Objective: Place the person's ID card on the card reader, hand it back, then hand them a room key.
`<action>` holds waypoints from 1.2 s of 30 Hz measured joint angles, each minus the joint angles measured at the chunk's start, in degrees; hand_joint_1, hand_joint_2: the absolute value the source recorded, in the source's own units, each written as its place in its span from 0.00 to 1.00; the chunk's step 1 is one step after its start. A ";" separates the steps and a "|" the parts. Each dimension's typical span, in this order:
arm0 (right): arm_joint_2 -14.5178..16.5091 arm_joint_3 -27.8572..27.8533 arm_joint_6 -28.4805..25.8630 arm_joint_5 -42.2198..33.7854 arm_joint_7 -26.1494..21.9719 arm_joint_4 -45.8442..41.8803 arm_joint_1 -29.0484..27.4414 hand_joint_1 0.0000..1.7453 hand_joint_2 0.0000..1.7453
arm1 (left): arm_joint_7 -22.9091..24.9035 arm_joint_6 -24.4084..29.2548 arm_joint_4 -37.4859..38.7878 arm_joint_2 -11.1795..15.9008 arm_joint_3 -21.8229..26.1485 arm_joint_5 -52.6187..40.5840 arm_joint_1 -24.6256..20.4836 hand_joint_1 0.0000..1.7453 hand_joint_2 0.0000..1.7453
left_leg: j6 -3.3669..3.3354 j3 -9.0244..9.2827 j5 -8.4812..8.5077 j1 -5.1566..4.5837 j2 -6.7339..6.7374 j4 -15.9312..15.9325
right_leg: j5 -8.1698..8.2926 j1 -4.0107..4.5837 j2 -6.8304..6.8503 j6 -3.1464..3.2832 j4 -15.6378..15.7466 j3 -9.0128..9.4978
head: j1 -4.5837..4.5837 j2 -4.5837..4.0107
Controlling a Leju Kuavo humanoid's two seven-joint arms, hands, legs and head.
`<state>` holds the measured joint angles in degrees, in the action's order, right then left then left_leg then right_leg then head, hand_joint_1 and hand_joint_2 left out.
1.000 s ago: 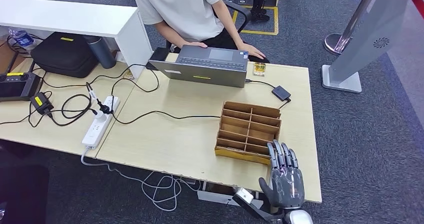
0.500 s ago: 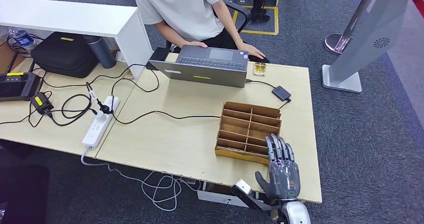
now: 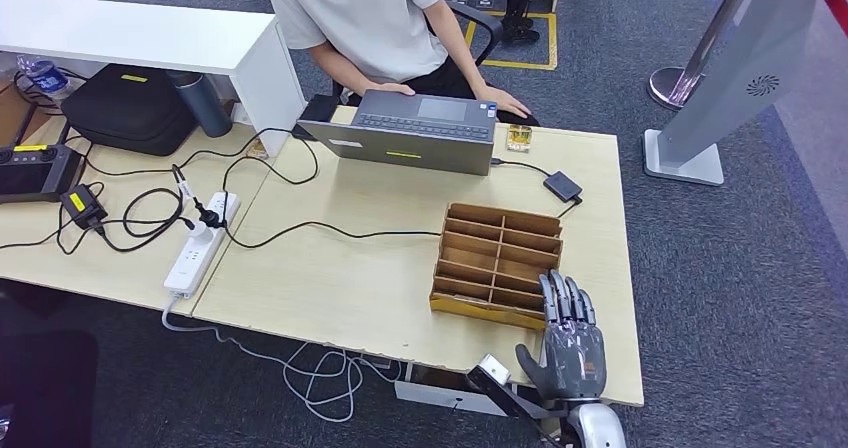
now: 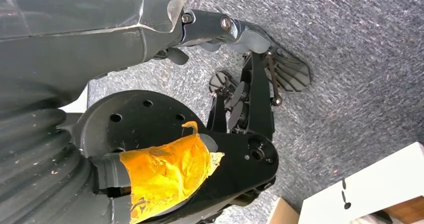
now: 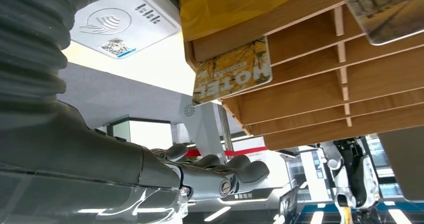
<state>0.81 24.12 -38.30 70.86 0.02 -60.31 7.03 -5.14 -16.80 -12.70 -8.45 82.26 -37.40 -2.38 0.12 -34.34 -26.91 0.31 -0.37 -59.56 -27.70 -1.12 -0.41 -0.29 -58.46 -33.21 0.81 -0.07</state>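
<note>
Right hand [image 3: 572, 353] raised at the table's near edge, beside the wooden card rack [image 3: 497, 263].

From the head, the hand is empty, fingers straight and slightly apart, tips over the rack's near right corner; its slots look bare. The right wrist view shows hotel key cards [image 5: 232, 70] standing in the slots and a white card reader [image 5: 122, 21] next to the rack. Whether the left hand's fingers are apart or closed, I cannot tell. A card [image 3: 517, 138] lies by the person's hand [image 3: 505, 102], beside the laptop [image 3: 415, 131].
</note>
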 joint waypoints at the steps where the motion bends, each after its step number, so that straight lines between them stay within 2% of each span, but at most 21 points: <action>1: -0.03 -0.14 -0.02 0.00 0.00 0.09 0.00 0.00 1.00 | -0.10 0.02 0.00 0.02 0.09 0.02 0.00 0.00 1.00 | 0.00 0.00 0.00 0.00 0.00 0.00 | 0.00 0.00 0.00 0.00 0.00 0.00 | 0.00 0.00; 36: -0.14 -2.07 0.02 -2.13 -1.56 1.03 1.24 0.00 1.00 | -0.39 0.34 0.00 0.12 1.20 0.34 -0.03 0.00 1.00 | 0.00 0.00 0.00 0.00 0.01 0.00 | 0.00 0.00 -0.01 0.00 0.00 0.00 | 0.00 0.01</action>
<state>0.68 22.05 -38.29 68.73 -1.54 -59.28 8.27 -5.53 -16.46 -12.70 -8.33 83.46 -37.06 -2.41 0.12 -34.34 -26.91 0.31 -0.36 -59.56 -27.70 -1.12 -0.42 -0.29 -58.46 -33.21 0.81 -0.06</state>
